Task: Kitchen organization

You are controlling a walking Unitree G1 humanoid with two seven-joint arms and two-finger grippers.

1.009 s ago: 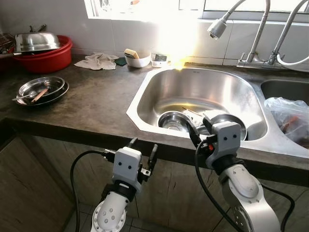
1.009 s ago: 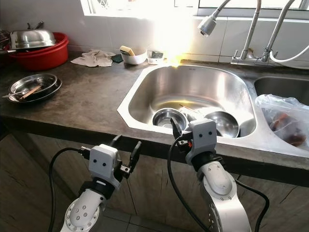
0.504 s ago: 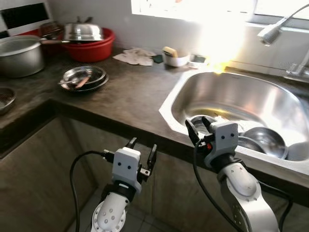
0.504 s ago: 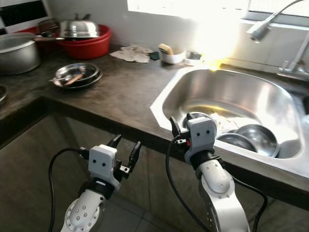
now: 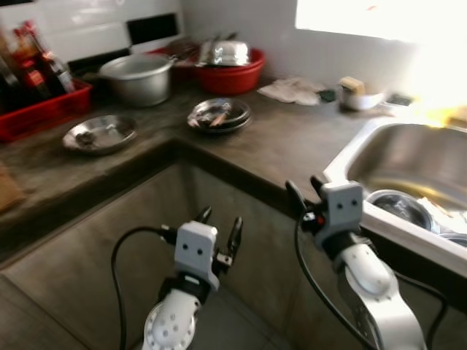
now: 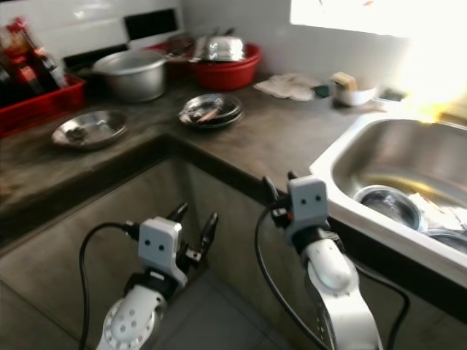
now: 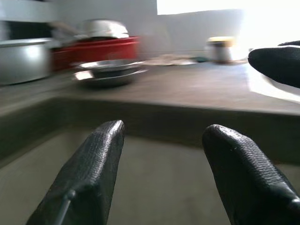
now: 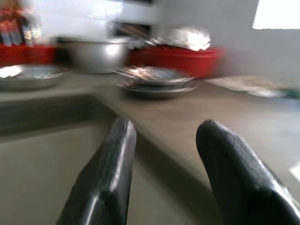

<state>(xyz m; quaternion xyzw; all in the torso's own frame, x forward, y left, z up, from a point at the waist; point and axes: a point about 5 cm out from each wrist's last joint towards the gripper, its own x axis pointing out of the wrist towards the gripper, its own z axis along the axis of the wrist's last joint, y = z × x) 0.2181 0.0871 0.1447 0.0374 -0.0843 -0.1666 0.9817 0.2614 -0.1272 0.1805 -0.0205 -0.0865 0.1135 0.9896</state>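
Countertop [image 5: 292, 142] corner, blurred; no writing can be read.
Left gripper [image 5: 219, 219] and right gripper [image 5: 305, 188] are held spread wide, empty, higher than the counter edge.

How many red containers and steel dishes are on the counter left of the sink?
Red basin: 1
Red crate: 1
Steel pot: 1
Single steel plate: 1
Stack of steel plates: 1
Total: 5

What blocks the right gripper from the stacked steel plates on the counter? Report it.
Nothing visible blocks it. The right gripper, open, is held higher than the counter edge; bare countertop lies between it and the stacked steel plates.
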